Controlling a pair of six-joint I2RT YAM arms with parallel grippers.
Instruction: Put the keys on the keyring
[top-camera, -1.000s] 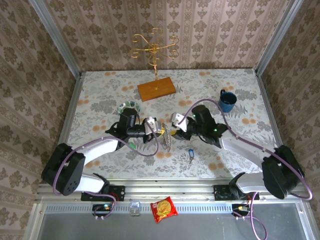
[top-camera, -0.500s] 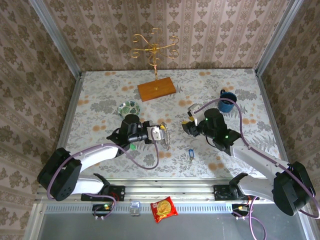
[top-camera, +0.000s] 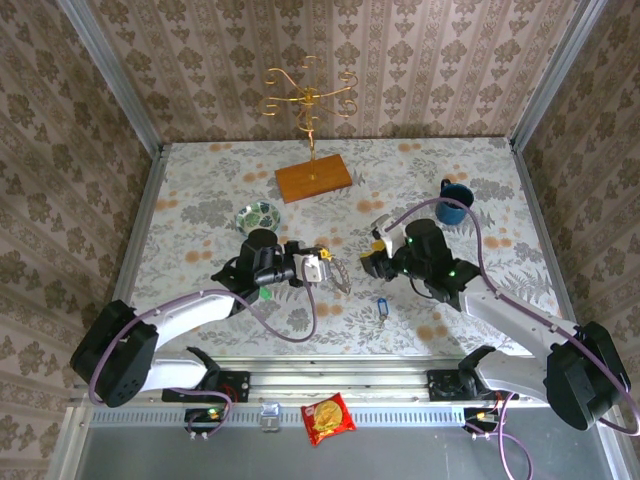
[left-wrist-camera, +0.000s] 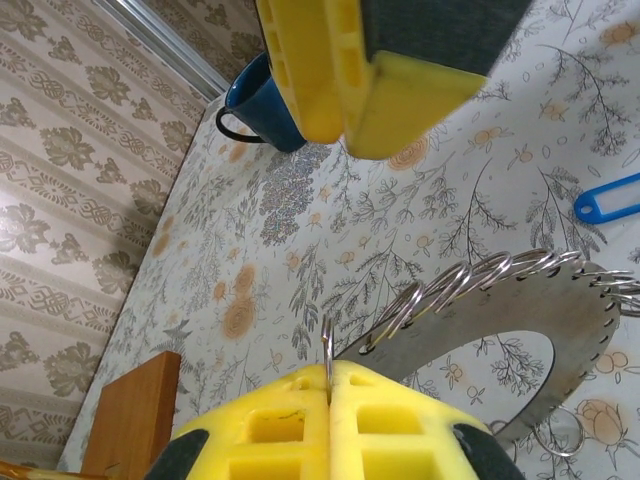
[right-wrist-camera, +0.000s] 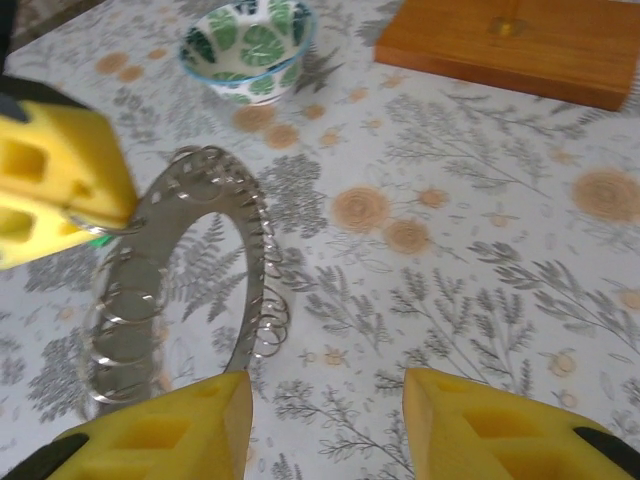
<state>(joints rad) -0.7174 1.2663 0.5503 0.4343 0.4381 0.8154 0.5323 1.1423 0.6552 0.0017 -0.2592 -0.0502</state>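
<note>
The right fingers (right-wrist-camera: 470, 430) have pulled back from the keyring (left-wrist-camera: 570, 310) and now stand clear of it.

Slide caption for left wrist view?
Left end effector pinching a wire loop of the toothed keyring, blue key on the table beyond.

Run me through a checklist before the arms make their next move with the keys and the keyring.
1. Left tool gripping the keyring: ok. It is shut on a wire loop at the rim, and the ring is held tilted.
2. Right tool free: ok. It is open with nothing between its fingers.
3. Blue key located: ok. It lies on the table near the right tool, apart from the keyring.
4. Green key located: ok. It lies on the table near the left tool.
5. Blue key threaded on the keyring: not ok, not yet done.
</note>
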